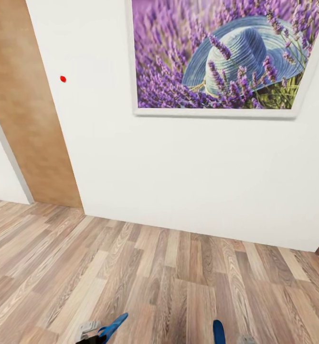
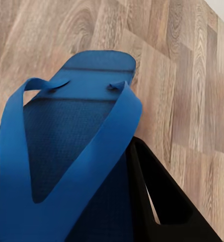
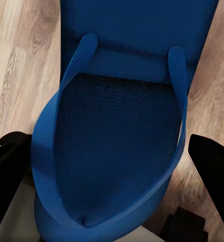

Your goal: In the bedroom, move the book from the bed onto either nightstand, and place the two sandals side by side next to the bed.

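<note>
Two bright blue sandals are in hand above the wood floor. In the head view, one sandal (image 1: 112,326) sticks out of my left gripper (image 1: 90,331) at the bottom edge, and the other sandal (image 1: 218,331) rises beside my right gripper (image 1: 245,339). The left wrist view has my left gripper (image 2: 66,146) shut on its sandal (image 2: 91,75), black fingers (image 2: 162,201) at its sides. Seen from the right wrist, my right gripper (image 3: 106,146) is shut on the second sandal (image 3: 132,30). The bed, the book and the nightstand are out of view.
A white wall (image 1: 178,172) stands straight ahead with a framed lavender-and-hat picture (image 1: 221,55). A brown wooden door panel (image 1: 26,110) is at the left. Light-brown plank floor (image 1: 154,272) stretches between me and the wall.
</note>
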Motion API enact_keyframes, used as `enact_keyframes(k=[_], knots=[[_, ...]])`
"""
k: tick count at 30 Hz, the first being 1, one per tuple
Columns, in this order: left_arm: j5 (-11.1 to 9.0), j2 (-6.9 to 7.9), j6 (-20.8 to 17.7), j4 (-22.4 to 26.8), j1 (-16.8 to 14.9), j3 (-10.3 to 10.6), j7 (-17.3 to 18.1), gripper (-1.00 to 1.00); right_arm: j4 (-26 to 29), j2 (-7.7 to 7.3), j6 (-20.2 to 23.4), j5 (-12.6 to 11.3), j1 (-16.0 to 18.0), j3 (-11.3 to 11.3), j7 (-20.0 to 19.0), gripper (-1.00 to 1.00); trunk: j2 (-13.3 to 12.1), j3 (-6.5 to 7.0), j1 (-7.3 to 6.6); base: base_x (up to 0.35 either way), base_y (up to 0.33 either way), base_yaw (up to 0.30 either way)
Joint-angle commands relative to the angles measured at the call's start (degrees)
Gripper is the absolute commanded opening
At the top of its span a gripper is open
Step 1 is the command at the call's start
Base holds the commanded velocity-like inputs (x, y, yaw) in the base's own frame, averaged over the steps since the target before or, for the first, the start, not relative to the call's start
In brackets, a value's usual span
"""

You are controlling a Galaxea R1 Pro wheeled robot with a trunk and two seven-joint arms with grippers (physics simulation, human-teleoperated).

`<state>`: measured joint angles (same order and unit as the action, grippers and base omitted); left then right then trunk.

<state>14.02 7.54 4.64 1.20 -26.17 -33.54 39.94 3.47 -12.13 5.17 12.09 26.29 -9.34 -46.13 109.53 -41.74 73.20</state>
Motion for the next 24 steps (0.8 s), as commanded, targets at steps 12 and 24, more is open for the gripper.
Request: enact_keyframes(k=[12,24], knots=[[0.67,0.01,0.56,-0.06,-0.04,-0.39,0.05,-1.0,0.13,0.0,0.54,0.3,-0.01,-0.59,-0.29,-1.0,0.02,-0.06,0.02,0.301,-0.001,0.094],[0.66,0.01,0.55,-0.06,-0.04,-0.39,0.05,-1.0,0.13,0.0,0.54,0.3,-0.01,-0.59,-0.36,-1.0,0.02,-0.06,0.02,0.301,0.0,0.119]])
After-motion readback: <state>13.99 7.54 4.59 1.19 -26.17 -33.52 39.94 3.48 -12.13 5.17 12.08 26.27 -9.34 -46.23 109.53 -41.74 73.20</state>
